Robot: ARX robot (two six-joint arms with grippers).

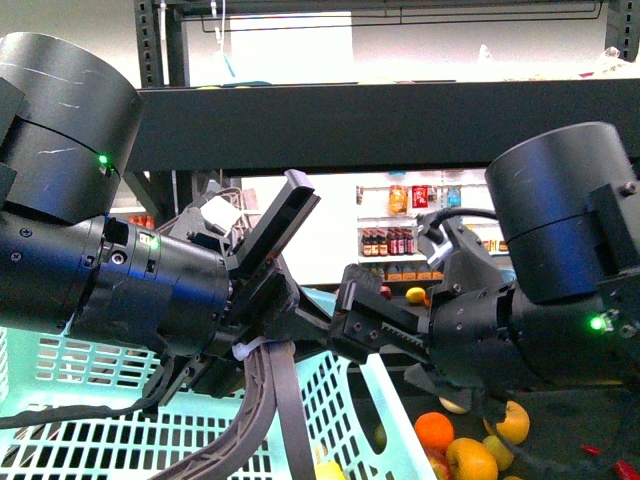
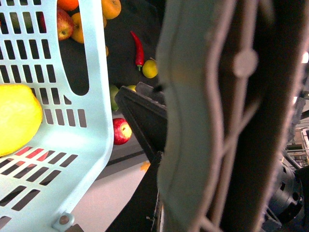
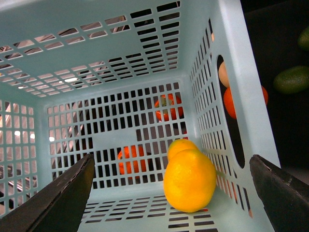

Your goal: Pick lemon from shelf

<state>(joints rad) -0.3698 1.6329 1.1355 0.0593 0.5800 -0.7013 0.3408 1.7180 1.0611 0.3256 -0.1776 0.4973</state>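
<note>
Black metal shelf (image 1: 380, 120) tiers with raised front lips fill the front view, and white racks of small bottles (image 1: 390, 242) show far behind. A pale turquoise plastic basket (image 3: 120, 29), its walls and floor cut with rows of oblong slots, sits below both arms.

The lemon (image 3: 189, 179) lies inside this basket, not on a tier. In the right wrist view it rests on the slotted floor in the corner against the side wall. It is deep yellow, plump and oval, with finely dimpled skin and a soft sheen. A smaller rounded bulge sits at its far end; whether that is its own tip or a second fruit cannot be told.

The right gripper (image 3: 171, 162) has its dark, wedge-shaped fingers (image 3: 63, 193) spread wide and holding nothing. The lemon is between them and beyond their tips, closer to one finger than the other, and touches neither.

The left gripper (image 1: 300, 250) shows flat black fingers closed on the basket's handle. In its wrist view the blurred grey handle (image 2: 193, 121) fills much of the frame. The lemon is well off to one side of it, in front of the basket wall.

Loose round oranges and apples (image 1: 470, 455) and a glossy red chilli (image 2: 138, 48) lie on the dark tray outside the basket.
</note>
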